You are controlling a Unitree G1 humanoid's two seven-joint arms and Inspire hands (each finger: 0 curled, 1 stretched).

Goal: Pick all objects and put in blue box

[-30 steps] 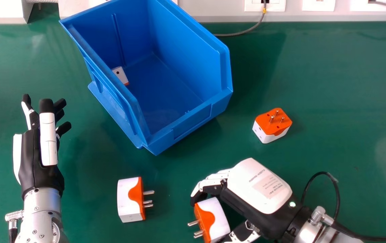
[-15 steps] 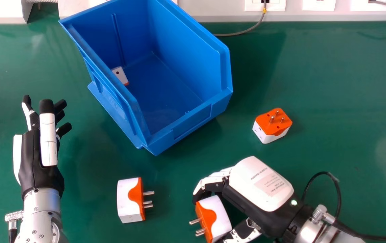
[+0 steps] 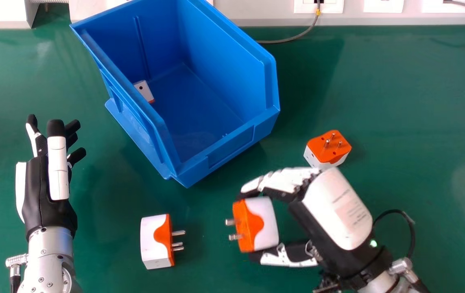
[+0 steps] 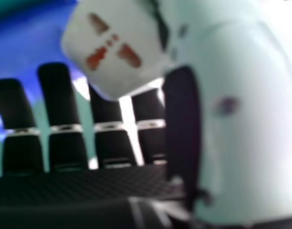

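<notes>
My right hand (image 3: 330, 207) is at the lower right of the head view, its fingers and thumb pinching a white and orange plug adapter (image 3: 265, 224) whose pins point left. In the right hand view the adapter's white socket face (image 4: 112, 47) sits between the curled fingers and thumb of my right hand (image 4: 88, 186). A second adapter (image 3: 154, 240) lies on the table left of it, pins to the right. Another adapter (image 3: 326, 147) stands pins up beyond the right hand. The blue box (image 3: 232, 144) holds one adapter (image 3: 143, 90) by its left wall. My left hand (image 3: 37, 187) rests open at the left.
The green table (image 3: 411, 97) extends around the box. Along its back edge run a pale wall strip with sockets (image 3: 322, 6) and a grey cable (image 3: 289, 40). Another cable (image 3: 407, 221) loops beside the right wrist.
My right hand has risen and shifted away from the front edge, carrying the adapter up with it and turning it slightly. The left hand and the other adapters have kept their places.
</notes>
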